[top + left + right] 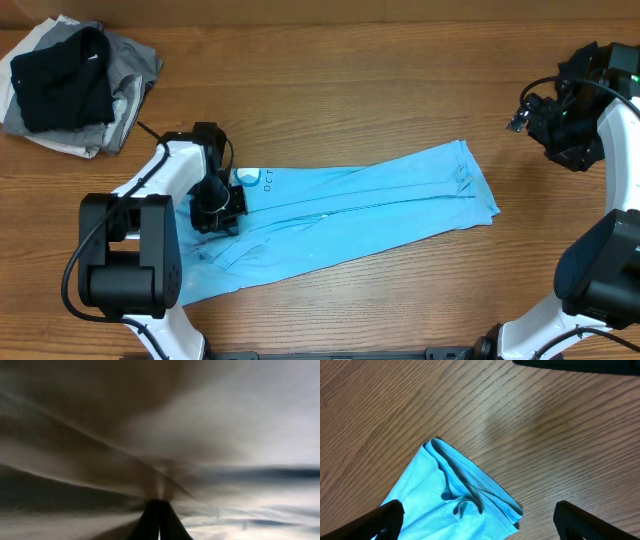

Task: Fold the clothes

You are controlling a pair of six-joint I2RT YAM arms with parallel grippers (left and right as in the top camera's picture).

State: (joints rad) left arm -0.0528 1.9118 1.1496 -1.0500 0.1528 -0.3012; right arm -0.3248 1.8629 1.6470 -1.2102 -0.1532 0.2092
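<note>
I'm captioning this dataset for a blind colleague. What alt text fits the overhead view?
A long light-blue garment lies partly folded across a wooden table, the left claw down on its left end. The right claw hangs to the right, clear of the cloth; a pile of black, grey and white clothes sits at top left.

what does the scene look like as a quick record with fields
garment: light blue garment, folded into a long strip, flat on the table
left gripper: shut on the garment's left end
right gripper: open, near the garment's right end, not touching it
clothes pile: dark and grey pieces, far left corner
</note>
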